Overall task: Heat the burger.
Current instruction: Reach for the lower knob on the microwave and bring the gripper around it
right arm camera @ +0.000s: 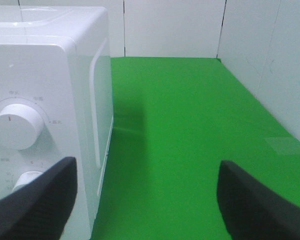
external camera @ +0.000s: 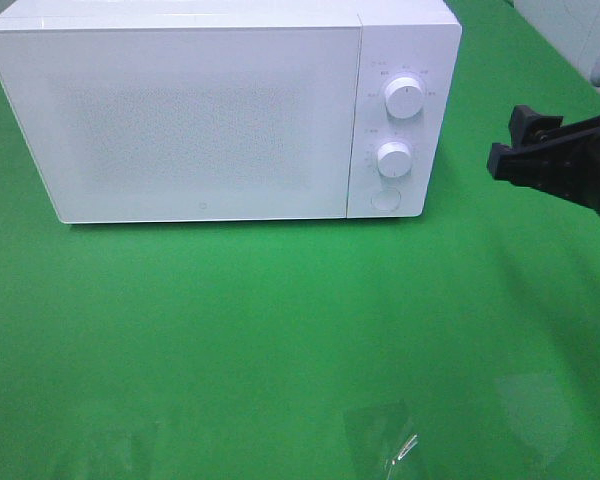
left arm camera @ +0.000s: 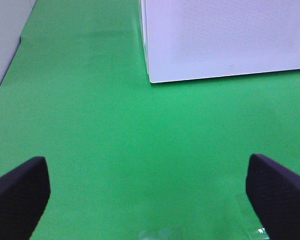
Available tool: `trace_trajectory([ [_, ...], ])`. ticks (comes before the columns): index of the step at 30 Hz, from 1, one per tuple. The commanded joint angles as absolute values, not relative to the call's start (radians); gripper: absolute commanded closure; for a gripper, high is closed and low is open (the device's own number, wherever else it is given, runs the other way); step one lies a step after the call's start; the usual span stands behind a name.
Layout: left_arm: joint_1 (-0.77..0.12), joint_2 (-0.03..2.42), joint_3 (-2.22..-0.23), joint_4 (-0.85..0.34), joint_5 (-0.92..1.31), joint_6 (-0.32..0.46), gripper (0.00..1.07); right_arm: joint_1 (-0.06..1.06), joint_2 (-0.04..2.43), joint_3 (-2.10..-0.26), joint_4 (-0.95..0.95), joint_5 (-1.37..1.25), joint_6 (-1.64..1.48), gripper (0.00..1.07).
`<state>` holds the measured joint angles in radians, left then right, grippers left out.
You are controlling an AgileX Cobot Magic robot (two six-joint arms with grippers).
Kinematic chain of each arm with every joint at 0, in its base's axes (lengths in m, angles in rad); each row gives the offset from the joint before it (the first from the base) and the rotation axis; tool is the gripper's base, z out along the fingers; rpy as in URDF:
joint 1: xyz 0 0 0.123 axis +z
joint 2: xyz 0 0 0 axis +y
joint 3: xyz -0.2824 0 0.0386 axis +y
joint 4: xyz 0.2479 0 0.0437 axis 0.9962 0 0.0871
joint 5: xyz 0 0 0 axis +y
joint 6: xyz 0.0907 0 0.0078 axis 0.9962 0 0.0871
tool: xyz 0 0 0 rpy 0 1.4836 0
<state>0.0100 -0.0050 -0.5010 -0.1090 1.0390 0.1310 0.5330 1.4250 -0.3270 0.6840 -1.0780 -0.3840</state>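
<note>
Our right tool [external camera: 512,138], wide (left tool [left arm camera: 150,195] likewise), hangs at three o'clock of the microwave [external camera: 220,110]; we could knock its upper dial [external camera: 406,97].

microwave [external camera: 200,110]: white casing, smooth, semi-gloss, plastic look; door panel finely dotted | knobs [external camera: 405,97]: white, smooth, glossy | bench cover [external camera: 230,330]: green, matt, cloth-like | left gripper [left arm camera: 146,162] fingers [left arm camera: 20,195] and right gripper [right arm camera: 147,164] fingers [right arm camera: 250,205]: black, matt, finely grained | tape patch [external camera: 380,430] near front edge: clear, glossy
</note>
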Motion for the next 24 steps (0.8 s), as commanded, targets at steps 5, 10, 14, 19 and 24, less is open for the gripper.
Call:
trace_trajectory([
  [5, 0.012, -0.029, -0.498, -0.110, 1.037, 0.132, 0.06, 0.687, 1.557, -0.346, 0.815, -1.282, -0.410, 0.31],
  [10, 0.012, -0.029, -0.498, -0.110, 1.037, 0.132, 0.06, 0.755, 1.653, -0.414, 0.829, -1.283, -0.412, 0.31],
  [14, 0.012, -0.029, -0.498, -0.110, 1.037, 0.132, 0.06, 0.769, 1.682, -0.444, 0.829, -1.286, -0.417, 0.31],
  [19, 0.012, -0.029, -0.498, -0.110, 1.037, 0.132, 0.06, 0.771, 1.725, -0.492, 0.825, -1.273, -0.403, 0.31],
  [24, 0.012, -0.029, -0.498, -0.110, 1.037, 0.132, 0.06, 0.771, 1.771, -0.533, 0.827, -1.263, -0.363, 0.31],
])
